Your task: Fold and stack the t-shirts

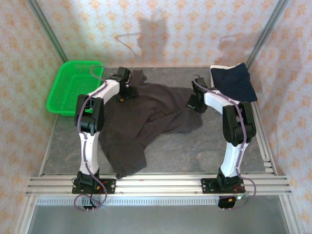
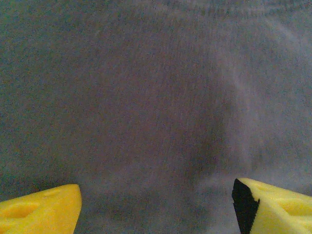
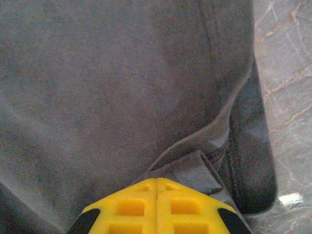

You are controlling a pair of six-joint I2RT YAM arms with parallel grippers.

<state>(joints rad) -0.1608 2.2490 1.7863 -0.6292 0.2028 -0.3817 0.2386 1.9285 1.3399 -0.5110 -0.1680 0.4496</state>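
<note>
The dark charcoal-brown short-sleeved cloth t-shirt (image 1: 141,122) lay rumpled and unfolded across the middle of the grey stone-patterned table (image 1: 209,151), with one corner trailing toward the near edge. It looked light and limp and would hold no shape of its own. The sensible holds were therefore the hems, sleeve cuffs or shoulder seams, taken at two points and kept taut.

The left gripper (image 1: 122,91) was reached out over the shirt's far left part, its elbow bent high. In the wrist view its yellow fingers (image 2: 44,209) stood wide apart above flat cloth, grasping nothing. The right gripper (image 1: 196,102) sat low at the shirt's right edge. Its fingers were pressed together, and a raised fold of hem (image 3: 195,168) ran in under their tips — pinched, by the look of it.

A navy blue folded t-shirt (image 1: 234,82) rested in the far right corner on a white t-shirt (image 1: 214,68), which showed as a thin edge. A green plastic mesh basket (image 1: 73,87) stood at the far left.
</note>
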